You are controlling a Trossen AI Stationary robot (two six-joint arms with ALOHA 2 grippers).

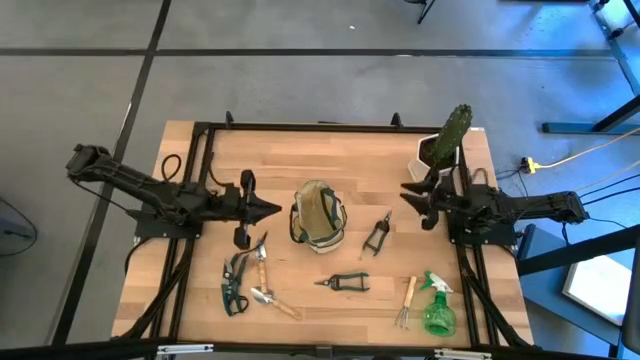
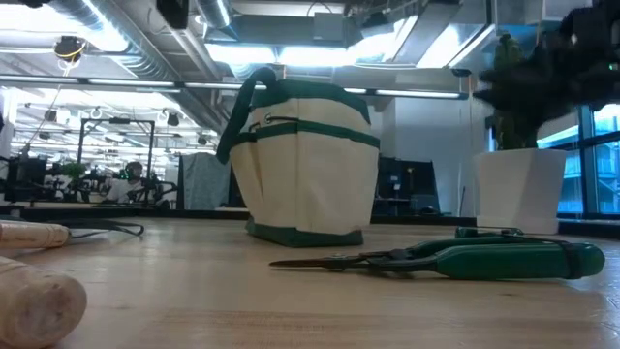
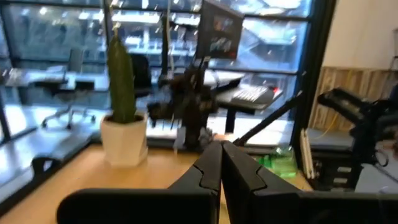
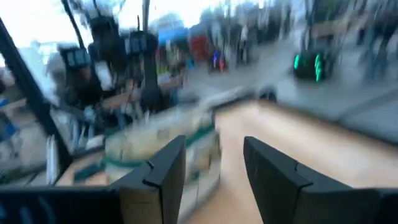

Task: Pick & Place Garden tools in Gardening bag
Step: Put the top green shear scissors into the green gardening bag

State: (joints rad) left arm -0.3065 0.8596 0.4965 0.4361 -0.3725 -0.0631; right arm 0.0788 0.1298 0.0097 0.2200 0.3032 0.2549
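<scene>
The olive and beige gardening bag [image 1: 318, 215] stands upright on its base mid-table, and also shows in the low view [image 2: 305, 160] and the right wrist view [image 4: 137, 149]. Tools lie flat around it: black pruners [image 1: 377, 234], green-handled shears [image 1: 343, 283] [image 2: 465, 259], a hand fork [image 1: 404, 303], a green spray bottle [image 1: 437, 305], a trowel [image 1: 262, 262] and green pruners [image 1: 235, 285]. My left gripper [image 1: 272, 209] [image 3: 221, 168] hovers shut just left of the bag. My right gripper [image 1: 408, 193] [image 4: 214, 168] hangs open to the bag's right, with nothing between its fingers.
A cactus [image 1: 455, 128] [image 3: 121, 81] in a white pot [image 2: 518, 189] stands at the table's far right corner, right behind my right arm. A second wooden-handled tool [image 1: 272, 300] lies near the front left. Bare wood [image 1: 300, 160] lies beyond the bag.
</scene>
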